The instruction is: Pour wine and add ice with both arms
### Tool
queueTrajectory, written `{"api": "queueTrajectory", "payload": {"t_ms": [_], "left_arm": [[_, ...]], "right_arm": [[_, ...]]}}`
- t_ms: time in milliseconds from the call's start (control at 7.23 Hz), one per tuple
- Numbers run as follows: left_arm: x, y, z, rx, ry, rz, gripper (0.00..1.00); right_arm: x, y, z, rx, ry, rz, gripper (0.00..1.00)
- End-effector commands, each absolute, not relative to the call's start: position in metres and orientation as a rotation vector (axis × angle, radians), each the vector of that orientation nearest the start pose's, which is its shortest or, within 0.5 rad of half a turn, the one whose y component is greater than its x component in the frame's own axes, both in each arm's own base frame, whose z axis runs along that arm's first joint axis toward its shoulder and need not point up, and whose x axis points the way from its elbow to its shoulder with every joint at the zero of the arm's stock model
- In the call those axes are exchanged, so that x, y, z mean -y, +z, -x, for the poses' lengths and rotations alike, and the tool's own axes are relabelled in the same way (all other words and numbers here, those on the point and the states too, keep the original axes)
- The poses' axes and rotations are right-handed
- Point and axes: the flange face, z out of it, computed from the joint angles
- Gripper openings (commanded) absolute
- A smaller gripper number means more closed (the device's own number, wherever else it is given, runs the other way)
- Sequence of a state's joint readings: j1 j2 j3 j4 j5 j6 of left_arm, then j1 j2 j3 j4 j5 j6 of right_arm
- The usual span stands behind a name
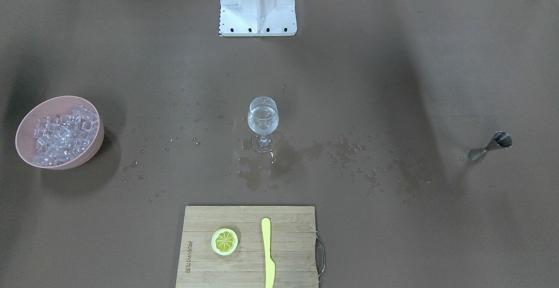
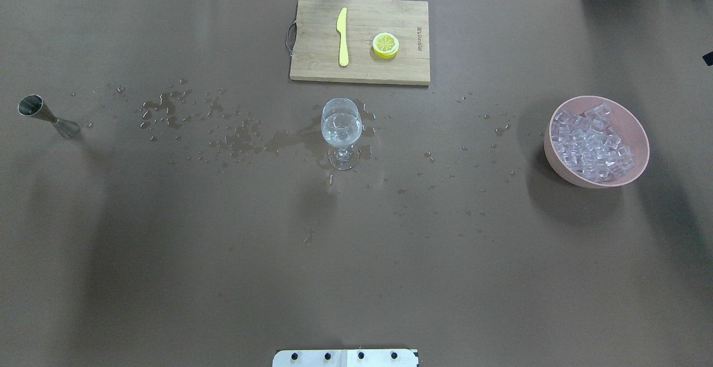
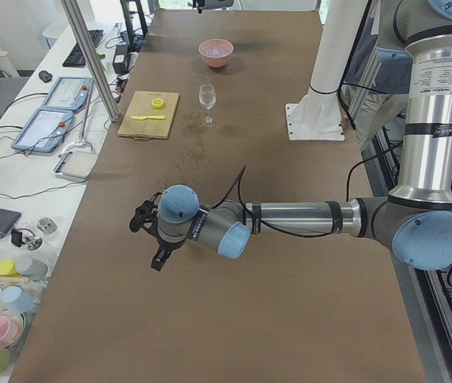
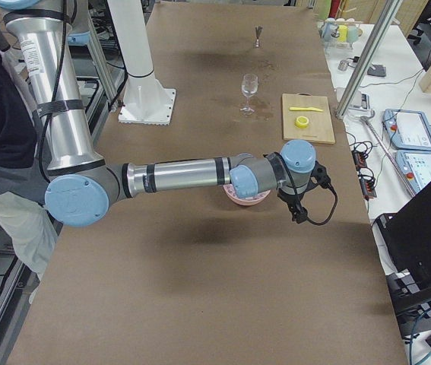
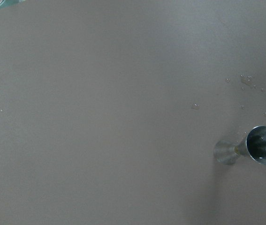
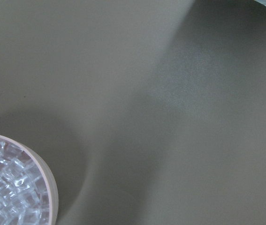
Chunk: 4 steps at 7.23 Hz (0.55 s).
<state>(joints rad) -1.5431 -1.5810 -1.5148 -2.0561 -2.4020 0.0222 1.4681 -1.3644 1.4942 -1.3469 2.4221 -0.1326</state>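
While the front camera is looking down, glass (image 1: 263,126): standing upright mid-table, holding the wine (image 1: 262,118), spilled drops lying around its foot.
Bowl (image 1: 98,141): sitting well to the robot's right of the glass, holding the ice (image 1: 61,135) in a heap.
Jigger (image 1: 490,147): sitting well to the robot's left of the glass.
Board (image 1: 205,222): lying on the far side from the robot, carrying a lemon slice (image 1: 224,241) and a knife (image 1: 267,253).
Overhead, glass: standing between jigger and bowl; wet patches trailing toward the jigger.
Left side view, left arm (image 3: 305,217): reaching out over the table's near end.
Left gripper (image 3: 159,254): hanging above the table; its fingers are spread.
Right side view, right arm (image 4: 177,175): stretching across the table, its wrist covering part of the bowl.
Right gripper (image 4: 297,213): hanging just beside the bowl; its fingers are spread.
Left wrist view, jigger: showing at the right edge, drops lying near.
Right wrist view, bowl: showing lower left, ice filling it.
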Motion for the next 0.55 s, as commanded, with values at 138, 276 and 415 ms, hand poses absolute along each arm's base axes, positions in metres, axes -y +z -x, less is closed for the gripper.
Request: {"api": "queueTrajectory", "payload": {"t_ms": [138, 276, 415], "left_arm": [[0.512, 0.632, 0.045, -0.827, 0.222, -0.393, 0.98], [0.51, 0.634, 0.045, -0.827, 0.222, -0.395, 0.98], [0.505, 0.637, 0.045, -0.827, 0.222, -0.395, 0.98]], "right_arm": [[0.562, 0.595, -0.051, 0.839, -0.27, -0.323, 1.0], [0.548, 0.609, -0.061, 0.856, -0.241, -0.307, 1.0], [0.534, 0.625, -0.064, 0.858, -0.223, -0.282, 1.0]]}}
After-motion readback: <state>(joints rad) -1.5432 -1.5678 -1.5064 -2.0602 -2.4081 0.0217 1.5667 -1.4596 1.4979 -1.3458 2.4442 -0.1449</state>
